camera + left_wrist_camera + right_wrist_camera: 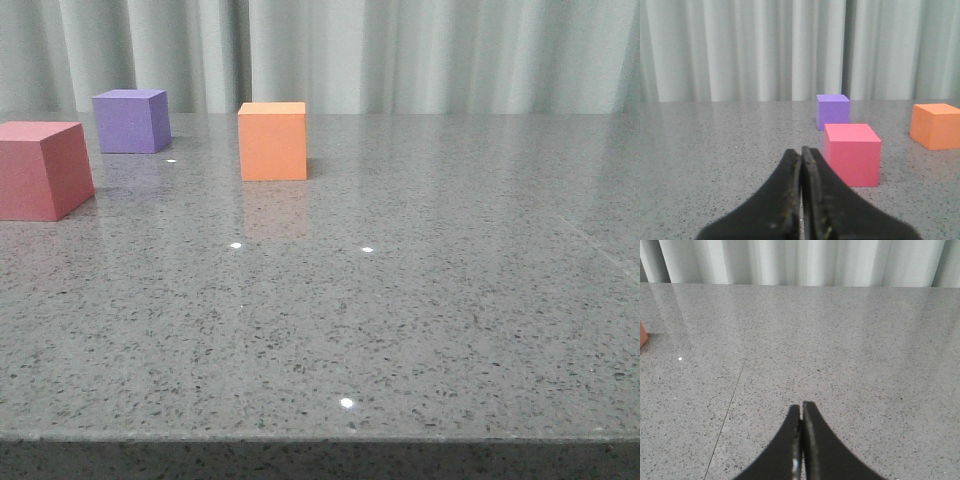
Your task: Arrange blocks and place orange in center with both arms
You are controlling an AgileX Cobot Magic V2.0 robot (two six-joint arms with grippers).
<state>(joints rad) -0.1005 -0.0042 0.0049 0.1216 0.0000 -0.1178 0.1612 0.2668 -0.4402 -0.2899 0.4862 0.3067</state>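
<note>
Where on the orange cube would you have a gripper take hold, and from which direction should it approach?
Grip the orange cube across two opposite flat side faces, probably descending from above. It sits upright and apart from the purple cube and the pinkish-red cube, so all its sides look free. Both grippers are shut, so open first.

The left gripper (801, 152) was closed, its two black fingers (790, 180) pressed flat against each other with only a thin seam between them. Nothing was held between the fingers. They tapered from a broad base to a narrow tip and pointed forward, low and about level. Small pale scuffs showed along the inner edges near the seam.

The right gripper (801, 407) was closed as well, its black fingers (812, 440) meeting along a thin line and holding nothing. It was tipped more steeply downward than the left one. Neither arm appeared in the front view.
</note>
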